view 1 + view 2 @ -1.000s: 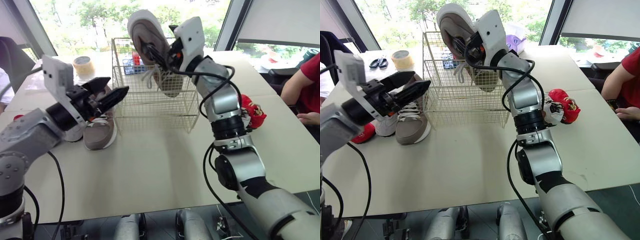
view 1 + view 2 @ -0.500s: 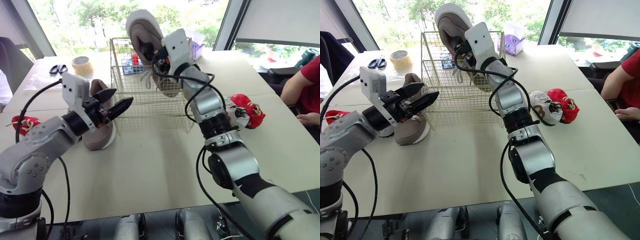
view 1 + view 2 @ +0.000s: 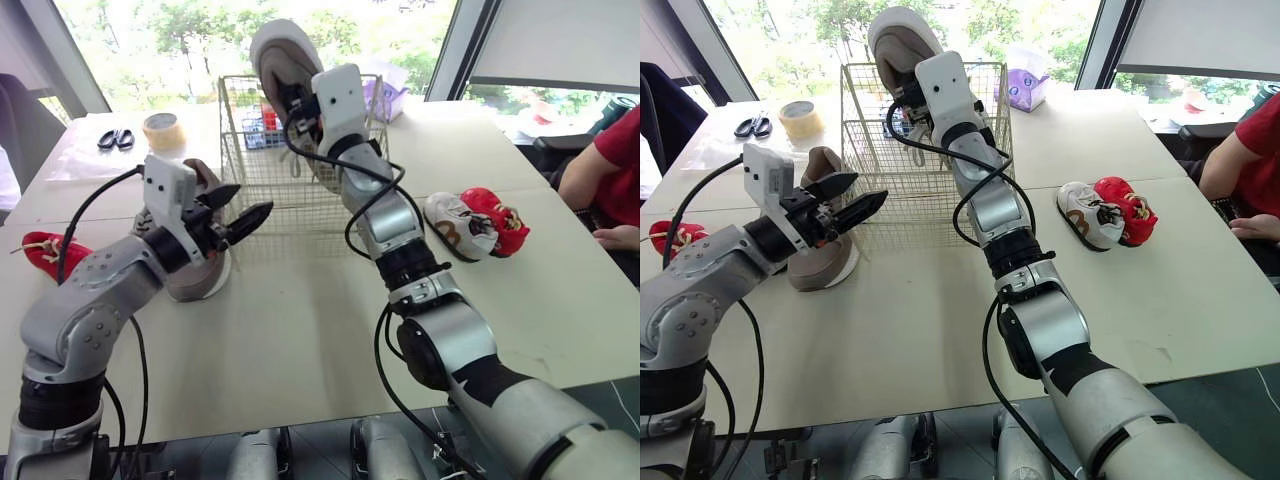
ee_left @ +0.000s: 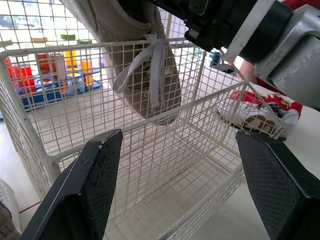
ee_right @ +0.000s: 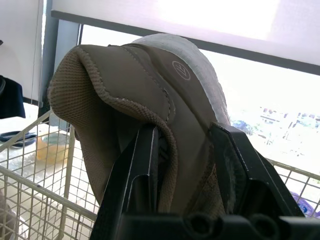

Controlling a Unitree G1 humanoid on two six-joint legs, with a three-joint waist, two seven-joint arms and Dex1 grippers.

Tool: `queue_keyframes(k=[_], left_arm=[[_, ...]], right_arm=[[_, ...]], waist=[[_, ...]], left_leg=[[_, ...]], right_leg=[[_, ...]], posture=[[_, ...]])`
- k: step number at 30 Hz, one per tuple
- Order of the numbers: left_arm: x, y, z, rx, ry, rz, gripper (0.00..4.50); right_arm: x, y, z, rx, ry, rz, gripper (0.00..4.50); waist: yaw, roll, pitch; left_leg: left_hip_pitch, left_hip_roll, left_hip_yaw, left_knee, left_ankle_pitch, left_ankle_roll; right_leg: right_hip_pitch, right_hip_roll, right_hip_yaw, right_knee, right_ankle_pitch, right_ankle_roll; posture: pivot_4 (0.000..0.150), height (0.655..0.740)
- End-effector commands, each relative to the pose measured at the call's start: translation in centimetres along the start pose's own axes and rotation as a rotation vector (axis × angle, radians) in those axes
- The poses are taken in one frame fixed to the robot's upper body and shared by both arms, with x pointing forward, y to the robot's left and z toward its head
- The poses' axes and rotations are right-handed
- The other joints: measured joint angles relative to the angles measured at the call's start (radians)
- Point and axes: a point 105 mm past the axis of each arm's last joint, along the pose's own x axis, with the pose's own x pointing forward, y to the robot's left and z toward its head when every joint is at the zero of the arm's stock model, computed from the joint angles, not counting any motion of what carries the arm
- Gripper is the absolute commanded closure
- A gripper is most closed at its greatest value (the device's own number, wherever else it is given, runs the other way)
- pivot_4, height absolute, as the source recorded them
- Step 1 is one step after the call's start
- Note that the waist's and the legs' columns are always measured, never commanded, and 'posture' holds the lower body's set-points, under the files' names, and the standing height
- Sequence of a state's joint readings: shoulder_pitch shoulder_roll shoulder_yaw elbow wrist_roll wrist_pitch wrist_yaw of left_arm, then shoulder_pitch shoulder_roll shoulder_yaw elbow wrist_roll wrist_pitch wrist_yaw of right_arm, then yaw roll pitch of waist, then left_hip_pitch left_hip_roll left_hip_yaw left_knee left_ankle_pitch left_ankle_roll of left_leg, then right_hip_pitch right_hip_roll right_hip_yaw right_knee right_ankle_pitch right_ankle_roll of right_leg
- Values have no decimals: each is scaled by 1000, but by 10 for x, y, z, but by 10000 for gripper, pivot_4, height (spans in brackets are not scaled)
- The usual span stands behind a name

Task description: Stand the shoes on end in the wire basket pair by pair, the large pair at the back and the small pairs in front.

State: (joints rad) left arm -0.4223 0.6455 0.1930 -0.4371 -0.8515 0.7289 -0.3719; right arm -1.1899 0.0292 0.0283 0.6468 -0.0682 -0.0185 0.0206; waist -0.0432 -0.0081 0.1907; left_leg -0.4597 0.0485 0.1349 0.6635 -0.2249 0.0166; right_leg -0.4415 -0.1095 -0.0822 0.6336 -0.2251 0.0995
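My right gripper (image 5: 186, 132) is shut on the heel collar of a large tan shoe (image 3: 281, 62), which it holds toe down over the back of the wire basket (image 3: 290, 208). The shoe's toe and laces hang inside the basket. My left gripper (image 3: 250, 202) stands open just in front of the basket's left front corner, with nothing between its fingers. Below it the matching tan shoe (image 3: 205, 275) lies on the table. A small white shoe (image 3: 450, 222) and a small red shoe (image 3: 497, 222) lie together right of the basket. Another small red shoe (image 3: 45, 250) lies at the far left.
A tape roll (image 3: 163, 128) and scissors (image 3: 117, 138) lie at the back left. A purple tissue box (image 3: 385, 95) sits behind the basket. A person in a red top (image 3: 605, 150) sits at the right edge. Coloured items show behind the basket.
My right arm has swung to the left, the held shoe still over the basket. My left forearm has dropped toward the table, its open gripper still at the basket's left front.
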Motion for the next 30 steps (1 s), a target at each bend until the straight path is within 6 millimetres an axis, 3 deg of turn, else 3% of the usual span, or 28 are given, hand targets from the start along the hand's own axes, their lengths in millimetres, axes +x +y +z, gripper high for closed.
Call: queue_keyframes(k=[1, 4, 11, 19, 22, 30], left_arm=[[1, -2, 13, 38, -48, -11, 8217], [1, -1, 12, 34, -48, -10, 8217], [-1, 4, 5, 41, -28, 15, 8217], [12, 10, -21, 220, 95, 31, 8217], [23, 4, -30, 238, 115, -20, 8217], [31, 1, -39, 229, 118, -55, 8217]], right_arm=[[2, 3, 17, -9, -47, -12, 33574], [3, 4, 15, -25, -37, -5, 44783], [2, 4, 19, -13, -50, -25, 44783], [-4, -17, 50, 27, -153, -160, 44783], [-13, -22, 69, 13, -244, -207, 44783], [-23, -37, 59, 42, -190, -316, 44783]], waist=[[0, 0, 0], [0, 0, 0], [-1, 0, 0], [2, 0, 0], [5, 0, 0], [2, 0, 0]], left_leg=[[0, 0, 0, 0, 0, 0], [0, 0, 0, 0, 0, 0], [0, 0, 0, 0, 0, 0], [-1, 0, 0, 0, 0, 0], [-1, 0, 0, 0, 0, 0], [-1, 1, 0, 0, 1, -1]], right_leg=[[0, 0, 0, 0, 0, 0], [0, 0, 0, 0, 0, 0], [0, 0, 0, 0, 0, 0], [0, 0, 0, 0, 0, 0], [-1, 0, 0, 0, 0, 0], [-1, 1, 0, 0, 0, 0]], posture=[[1500, 7351], [1500, 7351], [1500, 7351], [1500, 7351], [1500, 7351], [1500, 7351]])
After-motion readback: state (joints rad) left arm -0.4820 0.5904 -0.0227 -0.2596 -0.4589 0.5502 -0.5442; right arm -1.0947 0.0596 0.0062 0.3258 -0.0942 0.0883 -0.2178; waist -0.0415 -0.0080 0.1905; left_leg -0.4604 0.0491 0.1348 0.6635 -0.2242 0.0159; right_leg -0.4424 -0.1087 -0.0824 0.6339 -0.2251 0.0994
